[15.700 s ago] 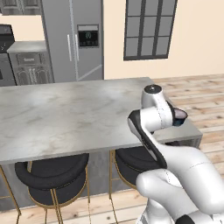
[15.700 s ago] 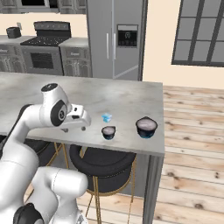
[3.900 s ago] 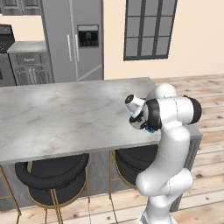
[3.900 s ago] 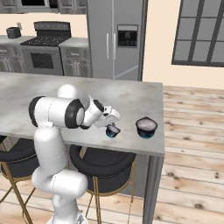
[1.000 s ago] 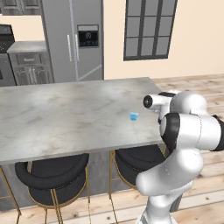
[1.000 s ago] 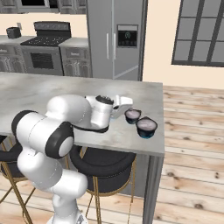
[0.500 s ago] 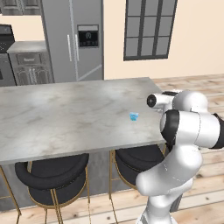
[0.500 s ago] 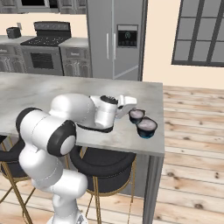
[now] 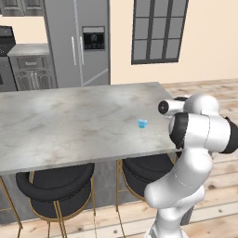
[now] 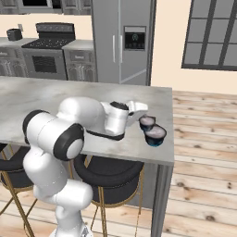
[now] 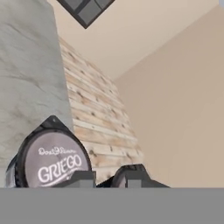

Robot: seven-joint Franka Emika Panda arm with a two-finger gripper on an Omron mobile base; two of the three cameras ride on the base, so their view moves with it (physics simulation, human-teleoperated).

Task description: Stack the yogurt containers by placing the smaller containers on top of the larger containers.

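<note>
The tiny light-blue cup (image 9: 142, 123) stands alone on the grey marble counter (image 9: 69, 125), left of my arm. The squat dark cup with a pale top (image 10: 147, 122) is held in my gripper, above the counter's right end. In the hand view the larger dark bowl (image 11: 52, 162) shows its pale "GRIEGO" lid. The dark cup is between the fingers. My gripper (image 11: 104, 177) has its fingers closed on the dark cup.
A dark bowl with a blue base (image 10: 155, 134) stands right beside the dark cup, close to the counter's right edge (image 10: 172, 134). Black stools (image 10: 109, 173) are tucked under the counter. Wooden floor lies beyond the edge.
My hand has crept to the right along the counter, and the dark cup has shifted right with it, closer to the bowl. The blue cup has stayed in place.
</note>
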